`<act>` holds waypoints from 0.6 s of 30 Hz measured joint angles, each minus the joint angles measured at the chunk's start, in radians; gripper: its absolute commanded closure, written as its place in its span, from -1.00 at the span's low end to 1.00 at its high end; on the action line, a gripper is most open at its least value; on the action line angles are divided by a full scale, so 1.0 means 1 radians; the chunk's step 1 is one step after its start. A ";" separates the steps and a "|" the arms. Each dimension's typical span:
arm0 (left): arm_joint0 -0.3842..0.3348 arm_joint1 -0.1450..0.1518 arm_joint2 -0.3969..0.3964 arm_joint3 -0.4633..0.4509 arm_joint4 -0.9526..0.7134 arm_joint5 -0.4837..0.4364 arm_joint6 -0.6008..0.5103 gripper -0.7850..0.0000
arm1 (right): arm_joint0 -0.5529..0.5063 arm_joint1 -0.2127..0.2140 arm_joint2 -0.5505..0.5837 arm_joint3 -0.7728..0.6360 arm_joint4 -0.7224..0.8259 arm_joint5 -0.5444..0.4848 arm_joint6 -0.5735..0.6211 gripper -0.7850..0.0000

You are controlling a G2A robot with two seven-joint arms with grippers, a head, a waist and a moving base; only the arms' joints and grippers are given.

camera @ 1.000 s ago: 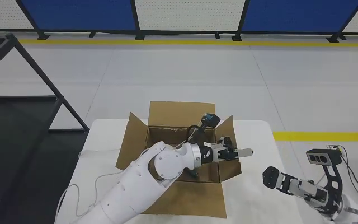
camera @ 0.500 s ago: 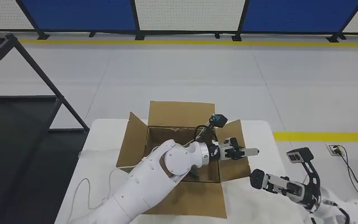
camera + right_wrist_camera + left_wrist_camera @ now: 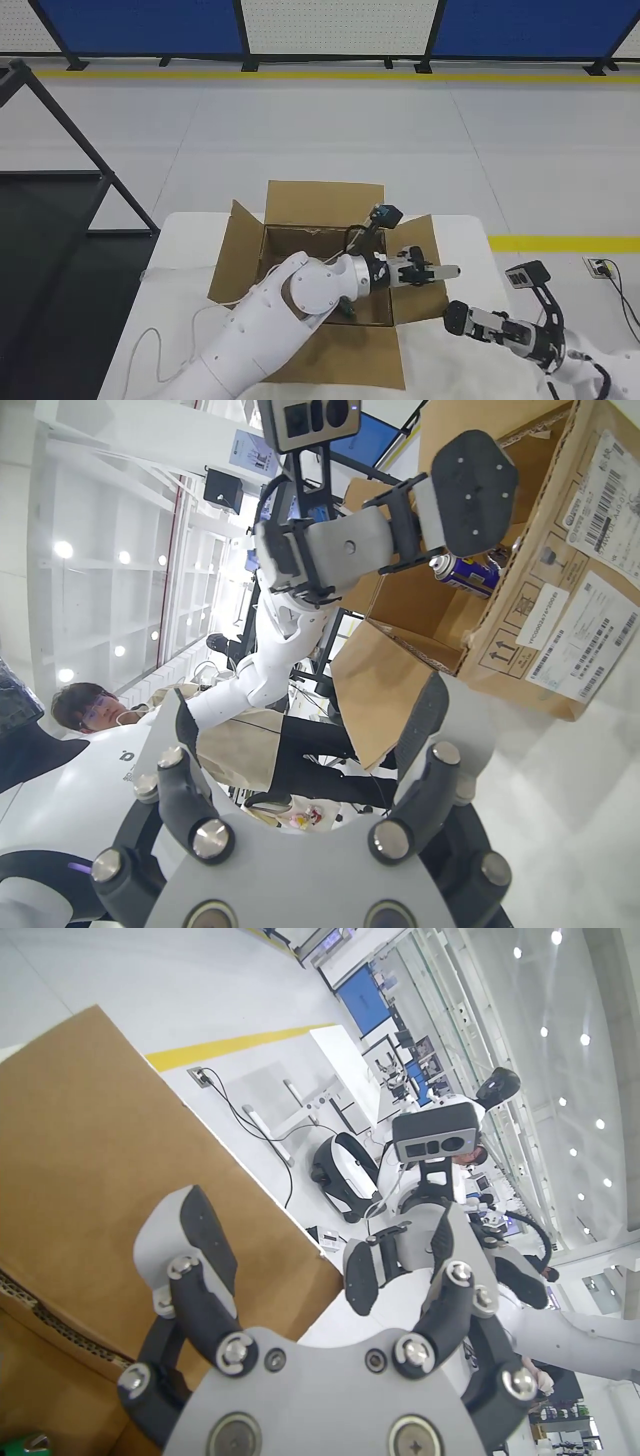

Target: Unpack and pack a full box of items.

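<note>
Centre frame: left arm stretched across box (image 3: 325,205); left gripper (image 3: 430,271) over right flap, fingers apart, empty. Lower right: right gripper (image 3: 457,318) fingers apart, empty.

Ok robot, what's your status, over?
Left gripper open, empty, over a flap of the box. Right gripper open, empty, beside it. Blue can inside.

White table (image 3: 180,290) carries one cardboard box (image 3: 325,203), standing upright at mid-width toward the far edge, with all four flaps open. The near flap lies spread toward the table's front, and the side flaps stand tilted outward. Printed labels cover an outer face on the box's right side. A thin white cable (image 3: 152,345) trails across the table's left part.
</note>
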 measured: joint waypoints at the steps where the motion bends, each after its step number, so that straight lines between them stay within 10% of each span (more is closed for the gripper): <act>1: 0.005 0.002 -0.010 -0.008 0.001 -0.002 0.002 -1.00 | 0.004 0.001 -0.006 0.003 -0.012 0.005 -0.014 -1.00; 8: 0.101 0.055 -0.163 -0.136 0.072 -0.006 0.052 -1.00 | 0.035 0.008 -0.033 0.027 -0.078 0.037 -0.098 -1.00; 18: 0.482 0.173 -0.578 -0.645 0.329 0.088 0.103 -1.00 | 0.096 0.022 -0.048 0.079 -0.100 0.063 -0.133 -1.00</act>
